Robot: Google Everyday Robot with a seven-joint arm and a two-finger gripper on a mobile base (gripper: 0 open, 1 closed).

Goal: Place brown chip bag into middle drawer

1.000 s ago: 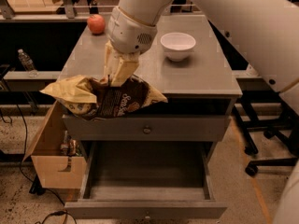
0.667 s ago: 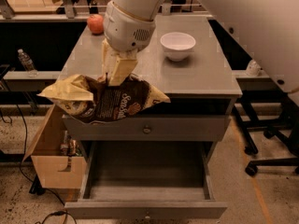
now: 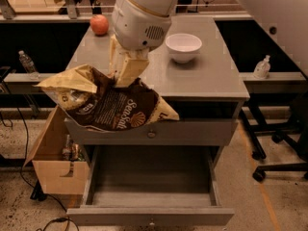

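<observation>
— What has changed since a moment ago?

— Little. The arm's white wrist has edged slightly to the right. The gripper (image 3: 124, 78) and its load hang about where they were.

— How does the gripper stand?

— Its tan fingers are pinched narrow on the top edge of the brown chip bag (image 3: 110, 107). The bag hangs tilted just beneath it, past the front left edge of the cabinet top (image 3: 211, 78). It covers the left half of the upper drawer (image 3: 192, 133); I cannot tell if it touches it.

— And the middle drawer?

— The middle drawer (image 3: 154, 179) lies lower still, below the gripper and nearer the camera. It is pulled wide open and its grey floor shows.

— Count the things for me.

— One bag. One white bowl (image 3: 183, 46), beyond the gripper to its right. One red apple (image 3: 99, 24), beyond it to the left. Two drawers, each with one round knob. One cardboard box (image 3: 53, 170), below and left of the gripper, beside the cabinet. Two bottles: a water bottle (image 3: 28, 61) far left and a pump bottle (image 3: 262, 67) far right, each on a low ledge.

— The surface and the room?

— A flat grey top and a speckled floor. A black cable (image 3: 19, 172) trails at the left, and a castored chair base (image 3: 281, 153) stands at the right.
</observation>
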